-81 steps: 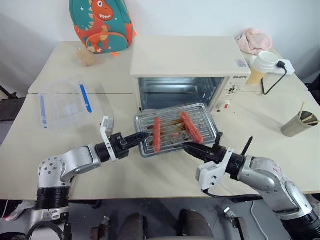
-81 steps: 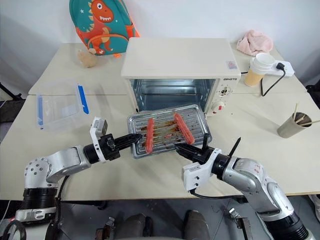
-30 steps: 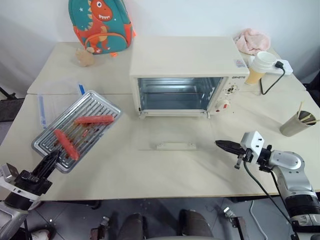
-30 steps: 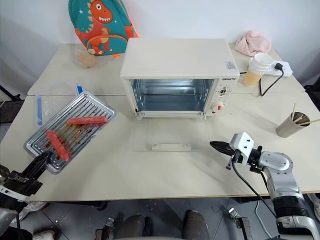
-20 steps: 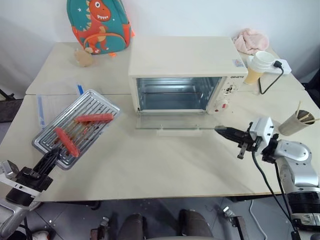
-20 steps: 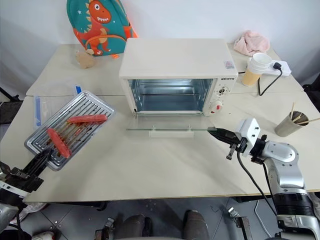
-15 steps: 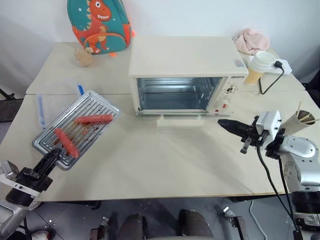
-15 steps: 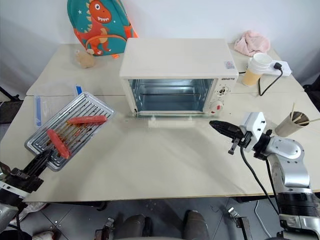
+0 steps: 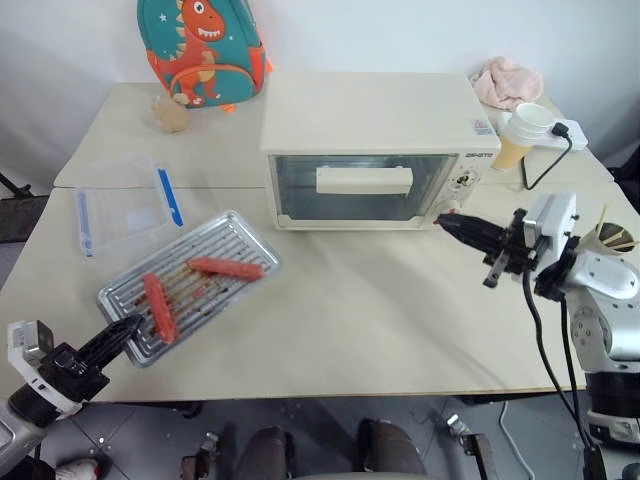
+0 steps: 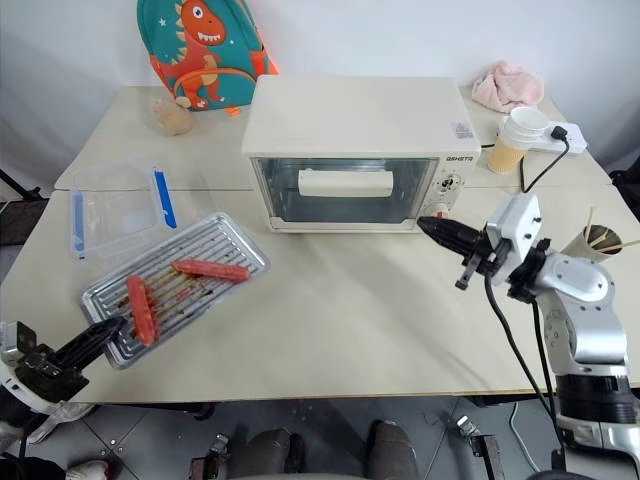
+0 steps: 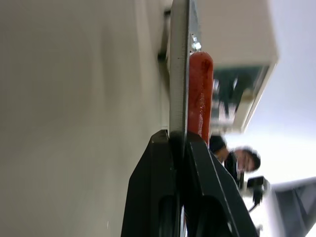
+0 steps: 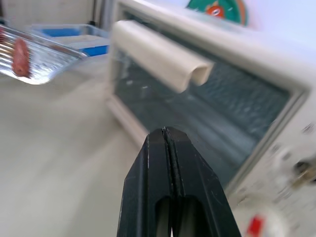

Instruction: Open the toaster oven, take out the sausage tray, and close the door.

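— Well, where's the sausage tray?
— Lower left just above the table, near corner clamped edge-on by the left gripper, whose arm is cut off.
— And the right gripper?
— Pinched together on nothing, just off the toaster oven knobs; its wrist view shows the door up, handle blurred.

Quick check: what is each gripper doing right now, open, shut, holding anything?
Left gripper: shut on the sausage tray's edge.
Right gripper: shut, holding nothing.

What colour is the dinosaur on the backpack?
Orange, on the teal backpack; left eye view shows it best.
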